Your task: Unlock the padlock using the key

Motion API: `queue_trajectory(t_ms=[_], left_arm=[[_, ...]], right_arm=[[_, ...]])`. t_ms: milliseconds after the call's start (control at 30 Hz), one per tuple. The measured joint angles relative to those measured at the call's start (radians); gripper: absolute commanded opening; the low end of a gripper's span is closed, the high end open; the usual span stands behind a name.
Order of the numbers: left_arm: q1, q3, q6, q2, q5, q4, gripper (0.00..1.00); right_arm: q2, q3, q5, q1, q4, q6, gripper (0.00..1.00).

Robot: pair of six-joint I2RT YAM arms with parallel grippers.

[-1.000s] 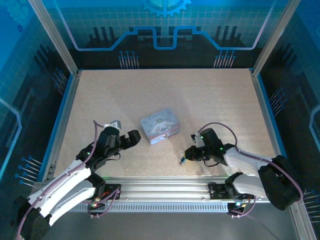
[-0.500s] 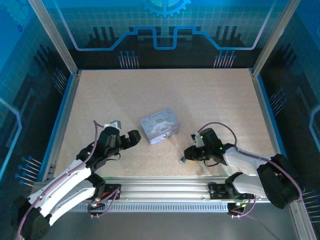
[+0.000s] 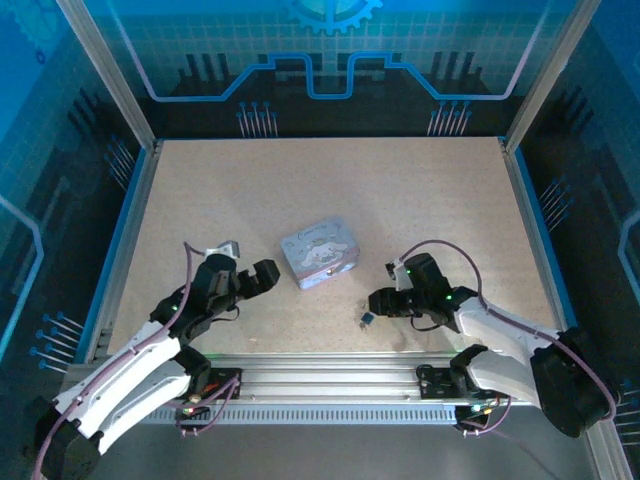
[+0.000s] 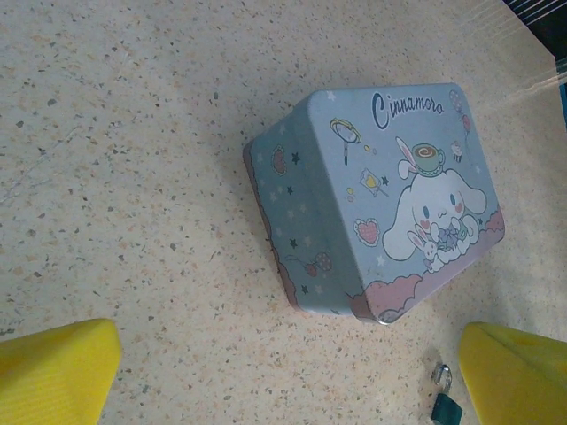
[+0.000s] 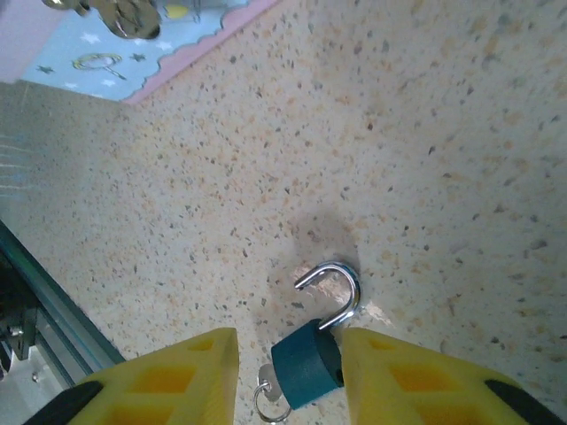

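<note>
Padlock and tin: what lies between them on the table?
Nothing: the left wrist view shows bare table between the padlock and the tin.

key point(image 5: 269, 400): ring at padlock point(image 5: 306, 363) base, cut by bottom edge; blade hidden
padlock, left wrist view: cropped at bottom edge
padlock, top view: too small for detail

A small padlock point(image 5: 306, 363) with a squarish teal-blue metal body and a thin silvery shackle lies flat on the speckled beige worktop, close to its near edge and right of the middle point(image 3: 367, 319). Its shackle stands open: one leg sits in the body, and the hooked free end curls clear of it. A tiny silvery metal key point(image 5: 270, 390) with a small wire ring sticks out of the body's bottom end.
</note>
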Motion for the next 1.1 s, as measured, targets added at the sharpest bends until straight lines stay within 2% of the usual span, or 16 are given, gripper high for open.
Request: queue_trajectory(t_ms=[333, 700, 800, 900, 1100], left_arm=[[0.048, 0.066, 0.039, -0.019, -0.053, -0.090, 0.99], [0.060, 0.100, 0.217, -0.022, -0.270, -0.084, 0.99], [0.070, 0.091, 0.267, -0.024, -0.332, -0.032, 0.99], [0.079, 0.055, 0.329, -0.027, -0.370, 0.052, 0.99], [0.090, -0.040, 0.469, -0.023, -0.435, 0.235, 0.99]], right_arm=[[-0.082, 0.105, 0.055, -0.066, -0.119, -0.092, 0.56], [-0.133, 0.134, 0.159, -0.224, -0.159, -0.172, 0.72], [-0.135, 0.134, 0.176, -0.283, -0.159, -0.188, 0.82], [-0.135, 0.135, 0.182, -0.334, -0.155, -0.206, 1.00], [-0.113, 0.140, 0.214, -0.405, -0.132, -0.220, 1.00]])
